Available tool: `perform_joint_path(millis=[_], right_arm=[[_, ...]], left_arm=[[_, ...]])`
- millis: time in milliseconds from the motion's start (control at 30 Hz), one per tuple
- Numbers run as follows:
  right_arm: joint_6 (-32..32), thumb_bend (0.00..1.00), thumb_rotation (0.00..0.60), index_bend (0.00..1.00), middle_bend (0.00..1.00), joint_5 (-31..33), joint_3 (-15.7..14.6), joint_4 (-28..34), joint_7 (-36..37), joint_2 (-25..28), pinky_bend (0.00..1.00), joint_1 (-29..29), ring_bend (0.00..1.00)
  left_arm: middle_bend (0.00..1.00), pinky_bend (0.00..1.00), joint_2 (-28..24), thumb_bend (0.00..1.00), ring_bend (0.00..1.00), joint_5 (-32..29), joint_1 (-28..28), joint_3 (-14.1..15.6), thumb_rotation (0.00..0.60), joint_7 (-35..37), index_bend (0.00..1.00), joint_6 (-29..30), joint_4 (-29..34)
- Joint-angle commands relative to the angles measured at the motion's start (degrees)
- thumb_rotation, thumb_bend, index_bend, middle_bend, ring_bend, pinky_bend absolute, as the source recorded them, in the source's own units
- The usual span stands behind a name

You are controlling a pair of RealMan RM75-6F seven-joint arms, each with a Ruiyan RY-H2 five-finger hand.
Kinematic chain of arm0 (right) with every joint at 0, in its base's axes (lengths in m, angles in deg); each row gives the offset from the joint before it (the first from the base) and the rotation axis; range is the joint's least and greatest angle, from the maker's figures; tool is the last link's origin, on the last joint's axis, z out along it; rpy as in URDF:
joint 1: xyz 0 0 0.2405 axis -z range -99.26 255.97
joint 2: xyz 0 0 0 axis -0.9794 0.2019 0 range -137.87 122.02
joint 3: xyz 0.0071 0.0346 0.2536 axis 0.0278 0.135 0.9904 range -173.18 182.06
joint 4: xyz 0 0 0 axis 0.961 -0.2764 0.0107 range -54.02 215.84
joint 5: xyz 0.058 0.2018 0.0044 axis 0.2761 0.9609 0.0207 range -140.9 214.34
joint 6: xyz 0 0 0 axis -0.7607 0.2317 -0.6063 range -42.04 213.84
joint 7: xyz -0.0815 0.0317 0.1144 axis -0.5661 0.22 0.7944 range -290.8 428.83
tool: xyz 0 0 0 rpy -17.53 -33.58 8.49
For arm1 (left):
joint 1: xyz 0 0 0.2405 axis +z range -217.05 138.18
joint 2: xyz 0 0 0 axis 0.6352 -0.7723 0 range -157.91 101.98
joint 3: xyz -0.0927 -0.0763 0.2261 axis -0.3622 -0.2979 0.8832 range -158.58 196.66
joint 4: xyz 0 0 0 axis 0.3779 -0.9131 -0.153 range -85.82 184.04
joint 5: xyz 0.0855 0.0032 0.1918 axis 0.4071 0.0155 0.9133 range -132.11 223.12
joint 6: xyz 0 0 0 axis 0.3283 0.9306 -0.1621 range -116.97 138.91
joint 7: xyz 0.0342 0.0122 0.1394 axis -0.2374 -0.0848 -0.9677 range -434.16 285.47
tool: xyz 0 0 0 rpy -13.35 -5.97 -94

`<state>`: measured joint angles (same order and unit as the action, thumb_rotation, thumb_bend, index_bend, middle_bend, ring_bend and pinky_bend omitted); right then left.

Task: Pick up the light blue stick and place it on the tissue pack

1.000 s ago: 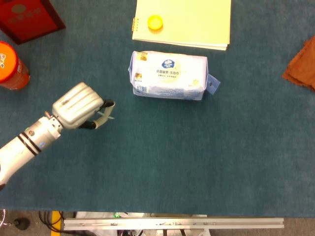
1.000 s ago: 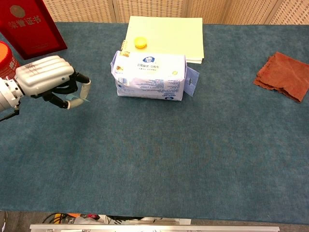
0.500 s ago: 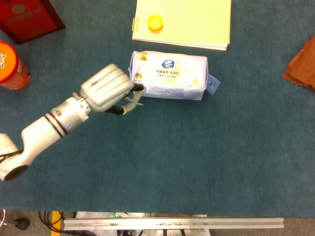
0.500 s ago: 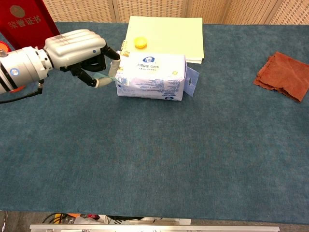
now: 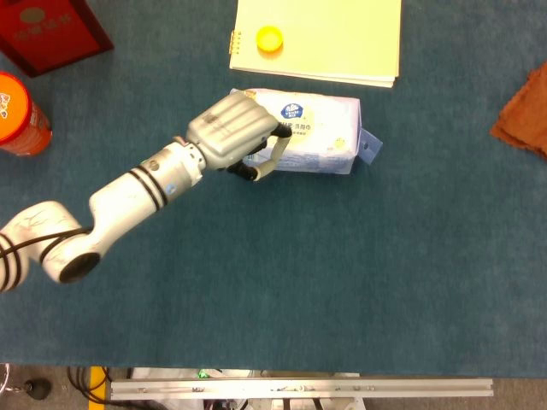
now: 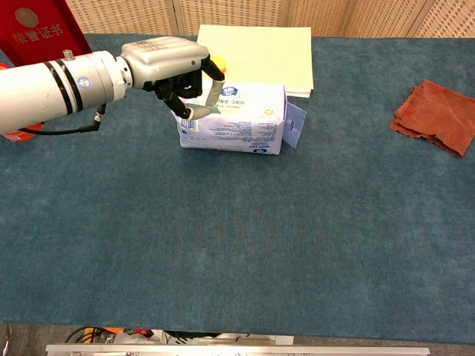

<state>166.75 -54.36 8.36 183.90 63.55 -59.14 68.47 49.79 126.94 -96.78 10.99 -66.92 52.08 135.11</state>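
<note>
The tissue pack (image 5: 318, 137) (image 6: 249, 119) lies on the blue table cloth, white and pale blue with a printed label. My left hand (image 5: 232, 137) (image 6: 172, 68) hovers over the pack's left end, fingers curled in. It pinches the light blue stick (image 5: 275, 154) (image 6: 205, 111) between thumb and a finger. The stick's tip pokes out over the pack's top; the fingers hide most of it. I cannot tell whether the stick touches the pack. My right hand shows in neither view.
A yellow notebook (image 5: 329, 38) (image 6: 260, 46) with a yellow cap (image 5: 270, 38) (image 6: 217, 65) on it lies just behind the pack. A red box (image 5: 51, 30) (image 6: 44, 41) and an orange can (image 5: 19, 115) stand far left. A brown cloth (image 5: 523, 111) (image 6: 438, 115) lies right.
My left hand has carried the stick rightward and away from me, from open cloth left of the pack to above the pack's left end.
</note>
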Motion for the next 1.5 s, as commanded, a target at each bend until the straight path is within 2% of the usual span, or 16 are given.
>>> perform_joint_path(millis=[33,333,633,800,1067,1333,1500], right_arm=[[0.1,0.36,0.600,0.11,0.34,0.1,0.0,-0.2,0.3,0.0,0.58,0.1,0.38],[0.8,0.36,0.600,0.11,0.35,0.4,-0.1,-0.9,1.4,0.2,0.58,0.5,0.38],[1.4,0.36,0.600,0.11,0.35,0.7,-0.3,-1.3,2.0,0.6,0.58,1.1,0.38],[1.3,0.36,0.600,0.11,0.35,0.7,-0.4,-1.5,2.3,0.6,0.58,1.1,0.40],[1.5,0.36,0.600,0.11,0.35,0.6,-0.6,-1.9,2.7,0.5,0.58,1.3,0.40],[2.0,0.36,0.600,0.11,0.35,0.0,-0.6,-1.8,3.0,0.9,0.58,1.4,0.40],[1.8,0.36,0.600,0.11,0.35,-0.7,-0.4,-1.4,2.5,1.3,0.58,1.0,0.40]], left_arm=[[0.97,0.90,1.7,0.38,0.99,-2.4,-1.3,-1.1,0.600,-1.2,0.56,-1.6,-1.6],[0.97,0.90,4.7,0.38,0.99,-8.9,-4.5,-2.7,0.600,-4.4,0.56,-6.3,-4.8],[0.97,0.90,7.5,0.38,0.99,-13.2,-6.9,-2.9,0.600,-7.3,0.54,-8.9,-8.7],[0.96,0.90,8.0,0.38,0.98,-15.4,-7.4,-2.9,0.600,-8.7,0.43,-9.3,-9.8],[0.96,0.90,8.3,0.38,0.98,-19.0,-8.1,-3.2,0.600,-10.4,0.37,-9.4,-11.2],[0.94,0.90,6.8,0.38,0.97,-20.3,-6.7,-3.2,0.600,-11.2,0.32,-6.6,-9.4],[0.91,0.90,3.9,0.38,0.94,-17.1,-3.0,-2.6,0.600,-11.6,0.31,0.3,-4.3]])
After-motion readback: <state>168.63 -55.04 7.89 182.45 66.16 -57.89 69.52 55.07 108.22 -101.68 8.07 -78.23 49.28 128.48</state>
